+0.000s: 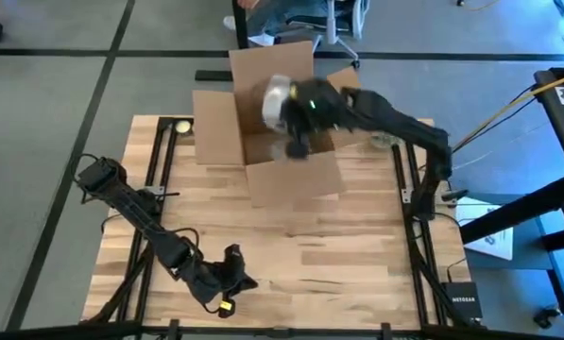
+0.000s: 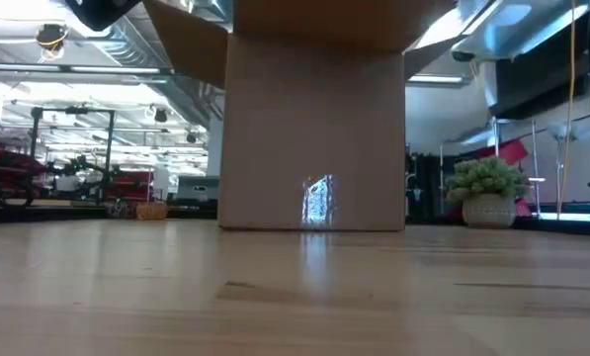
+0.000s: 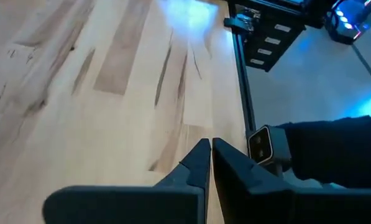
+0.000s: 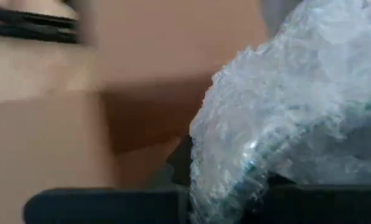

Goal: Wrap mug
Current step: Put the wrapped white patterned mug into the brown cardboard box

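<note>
While the left arm waits at the near-left corner of the wooden table [image 1: 357,236], the right arm reaches from the right side over the open cardboard box [image 1: 263,142] at the table's far edge. The right gripper [image 1: 283,115] hangs above the box opening, clamped on a bubble-wrapped bundle [image 1: 277,97], presumably the mug; the mug itself is hidden by the wrap. In the right wrist view the bubble wrap [image 4: 297,106] fills the frame between the fingers, with the brown inner wall of the box [image 4: 141,62] just behind it. The box's 4 flaps stand open, and its interior lies directly under the bundle. In the low view the near wall of the box [image 2: 312,138] rises from the tabletop and hides the bundle. The left gripper [image 1: 232,280] rests low over the table near its front edge; in the left wrist view its 2 fingers [image 3: 194,169] lie pressed together, grasping nothing. A small round object [image 1: 181,124] sits at the table's far-left corner, right beside the box's left flap.
</note>
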Robot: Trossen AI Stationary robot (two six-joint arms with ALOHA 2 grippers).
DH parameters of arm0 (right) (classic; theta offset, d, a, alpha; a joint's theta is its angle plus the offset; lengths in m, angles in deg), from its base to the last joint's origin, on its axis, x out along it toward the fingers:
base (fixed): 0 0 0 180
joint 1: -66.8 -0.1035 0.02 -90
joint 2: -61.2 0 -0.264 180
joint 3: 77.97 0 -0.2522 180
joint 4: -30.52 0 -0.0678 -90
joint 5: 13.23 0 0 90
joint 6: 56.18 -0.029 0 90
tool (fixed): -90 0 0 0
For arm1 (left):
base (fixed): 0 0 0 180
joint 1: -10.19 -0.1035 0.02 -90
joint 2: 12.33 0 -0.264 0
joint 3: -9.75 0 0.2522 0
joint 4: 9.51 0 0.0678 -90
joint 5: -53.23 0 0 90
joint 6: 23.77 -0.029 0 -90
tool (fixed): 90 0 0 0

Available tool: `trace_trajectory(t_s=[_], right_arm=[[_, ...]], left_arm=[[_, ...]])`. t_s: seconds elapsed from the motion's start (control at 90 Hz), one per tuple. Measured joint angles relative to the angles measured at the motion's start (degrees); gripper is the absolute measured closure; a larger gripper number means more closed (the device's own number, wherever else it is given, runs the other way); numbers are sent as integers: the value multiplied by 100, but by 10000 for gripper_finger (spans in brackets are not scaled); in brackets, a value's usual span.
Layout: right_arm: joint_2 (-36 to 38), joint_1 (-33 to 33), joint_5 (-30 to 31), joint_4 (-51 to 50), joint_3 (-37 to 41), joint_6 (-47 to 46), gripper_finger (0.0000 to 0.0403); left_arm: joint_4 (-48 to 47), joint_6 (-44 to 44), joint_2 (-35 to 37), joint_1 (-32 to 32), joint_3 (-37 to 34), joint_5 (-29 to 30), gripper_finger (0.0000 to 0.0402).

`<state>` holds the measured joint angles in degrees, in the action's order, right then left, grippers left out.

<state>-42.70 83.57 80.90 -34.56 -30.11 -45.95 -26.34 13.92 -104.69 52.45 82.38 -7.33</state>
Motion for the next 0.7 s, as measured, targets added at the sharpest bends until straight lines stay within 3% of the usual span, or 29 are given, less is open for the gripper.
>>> trace_trajectory(t_s=[0.122,0.411,0.7], right_arm=[[0,461,-298,869,982,-658,384],[-50,541,-262,2268,2578,-1296,384],[-474,578,-349,2780,3044,-1867,370]], left_arm=[[7,-13,0,2,1,61,402],[-340,-33,-4,-43,2,59,402],[-389,-11,-4,-70,2,65,402]])
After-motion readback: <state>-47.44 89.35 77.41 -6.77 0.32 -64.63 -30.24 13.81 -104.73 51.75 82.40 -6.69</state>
